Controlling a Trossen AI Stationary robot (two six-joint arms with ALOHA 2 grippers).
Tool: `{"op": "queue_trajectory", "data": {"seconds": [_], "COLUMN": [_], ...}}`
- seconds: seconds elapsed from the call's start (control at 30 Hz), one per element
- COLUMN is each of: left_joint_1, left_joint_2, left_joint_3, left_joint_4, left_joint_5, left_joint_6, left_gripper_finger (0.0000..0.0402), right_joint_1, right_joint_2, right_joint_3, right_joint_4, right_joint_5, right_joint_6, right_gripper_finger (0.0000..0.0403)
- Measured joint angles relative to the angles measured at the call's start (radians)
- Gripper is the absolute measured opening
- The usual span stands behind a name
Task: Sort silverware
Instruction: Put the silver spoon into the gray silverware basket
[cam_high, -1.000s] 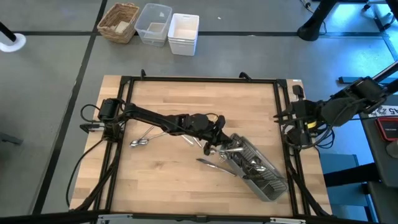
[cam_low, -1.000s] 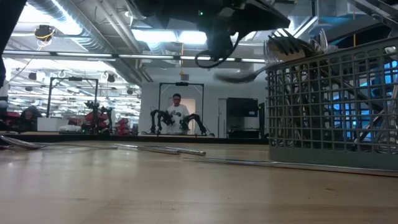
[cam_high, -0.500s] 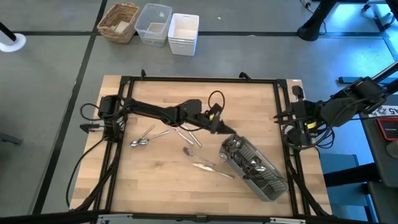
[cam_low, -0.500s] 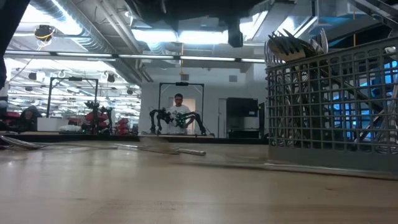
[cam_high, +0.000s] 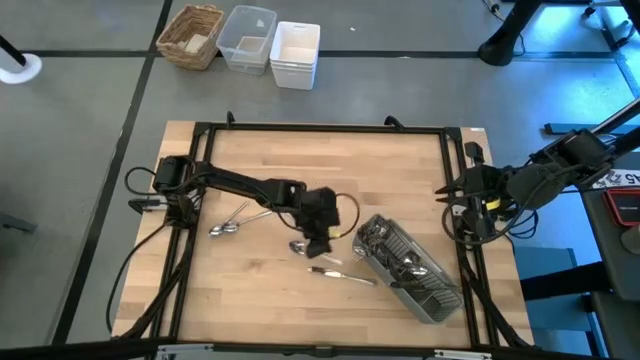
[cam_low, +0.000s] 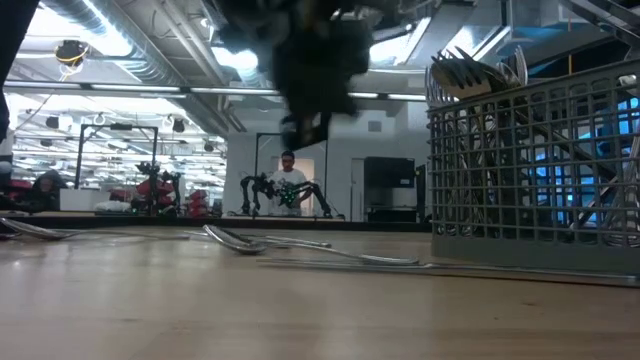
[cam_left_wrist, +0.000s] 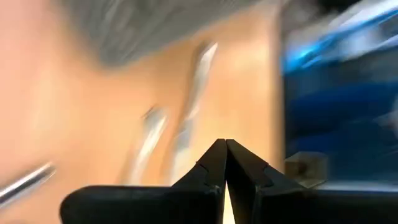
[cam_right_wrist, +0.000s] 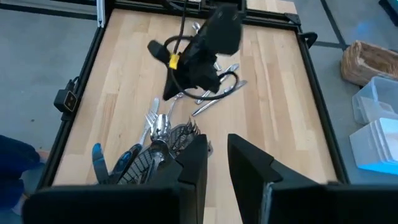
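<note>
Your left gripper (cam_high: 318, 243) has swung back off the caddy (cam_high: 408, 265) in the last second and now hangs above the loose pieces mid-table, fingers pinched fully together with nothing between them (the left wrist view shows the tips meeting on bare air). Half a second ago it sat up near the caddy's upper corner; a second ago it was right over the caddy's mouth. Read that as the arm returning for a loose piece. Silverware now lies in three lots: a packed bunch standing in the caddy, a spoon (cam_high: 300, 246) and a knife (cam_high: 342, 275) just beside the gripper, and a small cluster (cam_high: 233, 221) farther toward the left arm's base. Your right gripper (cam_high: 447, 188) waits at the table's right rail, fingers slightly apart and empty. Room is good: bare board all around the spoon, well clear of the black frame; only the caddy wall stands close on the right side.
</note>
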Motion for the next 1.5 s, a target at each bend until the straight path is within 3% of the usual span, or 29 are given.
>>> {"op": "queue_trajectory", "data": {"seconds": [0.17, 0.3, 0.43, 0.6, 0.8, 1.0, 1.13, 1.3, 1.5], "left_joint_1": [-0.071, -0.107, -0.120, -0.120, -0.135, -0.180, -0.215, -0.242, -0.243], "left_joint_2": [0.000, -0.002, -0.002, -0.002, -0.002, -0.002, -0.002, -0.002, -0.001], "left_joint_3": [0.000, -0.013, -0.044, -0.076, -0.075, -0.075, -0.075, -0.075, -0.107], "left_joint_4": [-0.264, -0.310, -0.298, -0.349, -0.452, -0.480, -0.468, -0.452, -0.422], "left_joint_5": [-0.316, -0.454, -0.464, -0.464, -0.465, -0.470, -0.525, -0.623, -0.633], "left_joint_6": [0.184, 0.273, 0.299, 0.241, 0.319, 0.486, 0.578, 0.631, 0.635], "left_gripper_finger": [0.0001, 0.0001, 0.0022, 0.0091, 0.0147, 0.0156, 0.0157, 0.0157, 0.0157], "right_joint_1": [0.000, 0.000, -0.001, -0.001, -0.001, -0.001, -0.001, -0.001, -0.001], "right_joint_2": [0.020, 0.040, 0.058, 0.071, 0.072, 0.072, 0.072, 0.072, 0.072], "right_joint_3": [0.000, 0.000, 0.000, 0.000, 0.000, 0.000, 0.000, 0.000, 0.000], "right_joint_4": [0.000, 0.000, 0.000, 0.000, 0.000, 0.000, 0.000, 0.000, 0.000], "right_joint_5": [0.000, 0.001, 0.001, 0.001, 0.004, 0.008, 0.008, 0.008, 0.008], "right_joint_6": [0.022, 0.021, 0.021, 0.021, 0.021, 0.021, 0.021, 0.021, 0.021], "right_gripper_finger": [0.0067, 0.0067, 0.0067, 0.0067, 0.0067, 0.0067, 0.0067, 0.0067, 0.0067]}}
